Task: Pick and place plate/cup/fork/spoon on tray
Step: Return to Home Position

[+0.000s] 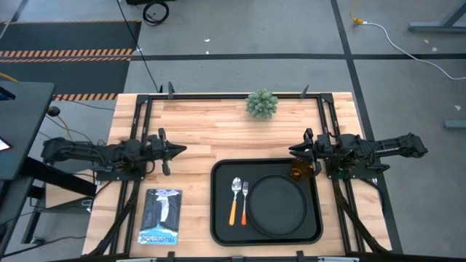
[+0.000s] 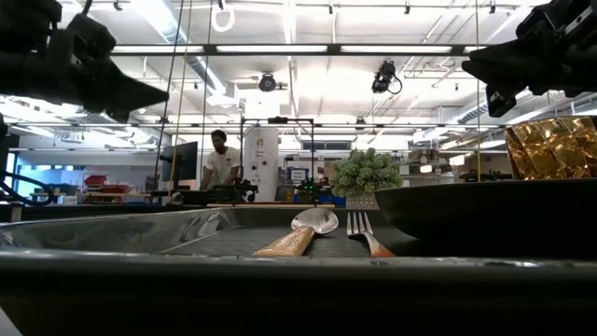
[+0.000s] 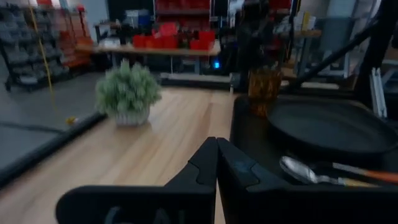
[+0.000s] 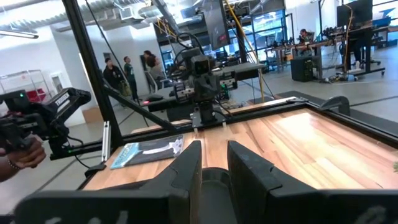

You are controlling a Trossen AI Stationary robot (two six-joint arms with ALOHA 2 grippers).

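Observation:
The black tray (image 1: 218, 218) lies at the table's near right. On it lie the round black plate (image 1: 277, 205), the spoon (image 1: 234, 199) and the fork (image 1: 245, 199), side by side left of the plate. The amber cup (image 1: 299, 172) stands in the tray's far right corner and also shows in the low view (image 2: 555, 147). My right gripper (image 1: 293, 151) hovers just beyond the cup's far side, above the table, with a narrow gap between its fingers (image 4: 214, 158). My left gripper (image 1: 180, 151) is shut and empty over the bare wood at the left (image 3: 216, 163).
A small potted plant (image 1: 262, 104) stands at the table's far edge. A blue booklet (image 1: 162, 215) lies at the near left. Bare wood lies between the two grippers. People stand in the room beyond the table (image 2: 222, 159).

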